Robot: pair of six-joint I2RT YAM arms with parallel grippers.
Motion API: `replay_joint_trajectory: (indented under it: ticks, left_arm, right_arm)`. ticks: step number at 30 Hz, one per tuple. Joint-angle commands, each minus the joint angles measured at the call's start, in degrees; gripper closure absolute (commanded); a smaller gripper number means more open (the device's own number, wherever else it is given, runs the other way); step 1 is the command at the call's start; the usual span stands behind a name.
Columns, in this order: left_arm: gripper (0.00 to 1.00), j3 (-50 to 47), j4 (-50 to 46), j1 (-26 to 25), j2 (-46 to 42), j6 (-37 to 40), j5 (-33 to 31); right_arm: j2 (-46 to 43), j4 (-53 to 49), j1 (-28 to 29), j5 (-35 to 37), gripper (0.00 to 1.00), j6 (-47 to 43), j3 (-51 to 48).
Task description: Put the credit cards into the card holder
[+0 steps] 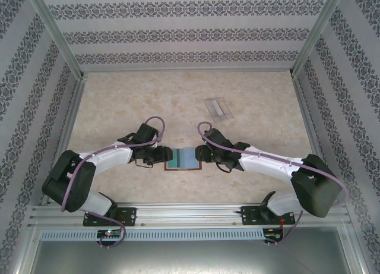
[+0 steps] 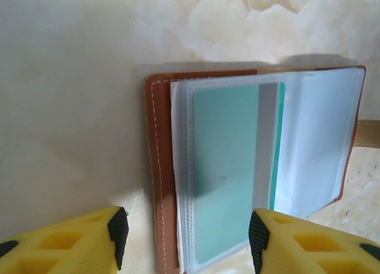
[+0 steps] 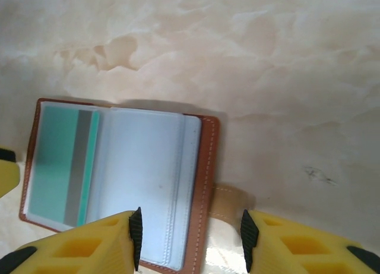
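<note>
Left gripper [image 2: 187, 232] and right gripper [image 3: 189, 238] both stand with jaws apart, holding nothing. They flank the reddish-brown leather-look card holder [image 1: 183, 159], which lies open flat on the pale marbled surface [image 1: 119, 101] near the arm bases, with its long axis running left to right. A pale teal plastic credit card [image 2: 225, 167] sits in the clear sleeve of the left page, under the left gripper. The right gripper straddles the right edge by the tan clasp tab [image 3: 222, 200]. Both arms look equally near. A clear plastic case [image 1: 218, 107] lies well apart on the far side.

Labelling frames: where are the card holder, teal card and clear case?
card holder [image 3: 209, 167]: right wrist view, brown stitched edge.
teal card [image 2: 228, 173]: left wrist view, its face.
clear case [image 1: 218, 107]: top view, its middle.
</note>
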Motion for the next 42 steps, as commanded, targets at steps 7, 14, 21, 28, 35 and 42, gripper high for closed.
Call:
replay_joint_trajectory:
  ticks: [7,14,21,28,35,42]
  left_arm:
    - [0.42,-0.08,0.68,0.76,1.01,1.10,2.28]
    - [0.42,-0.42,1.13,0.78,1.81,1.29,3.26]
    - [0.43,-1.02,1.89,0.88,1.15,0.95,3.30]
    - [0.44,-0.72,1.55,0.84,0.90,1.32,3.48]
    - [0.44,-0.47,1.28,0.88,1.09,1.74,3.61]
    - [0.44,-0.49,1.76,0.81,1.44,1.57,3.96]
  right_arm:
    - [2.45,-4.82,0.25,4.34,0.48,0.56,2.48]
    - [5.99,-3.66,0.25,1.30,0.65,0.34,4.40]
    - [6.04,-3.77,0.34,1.37,0.82,0.57,4.78]
    - [5.51,-3.85,0.47,0.77,0.82,0.12,5.19]
    - [4.63,-4.05,0.52,1.50,0.73,-0.12,4.84]
    - [4.07,-3.72,0.61,1.46,0.75,0.21,4.47]
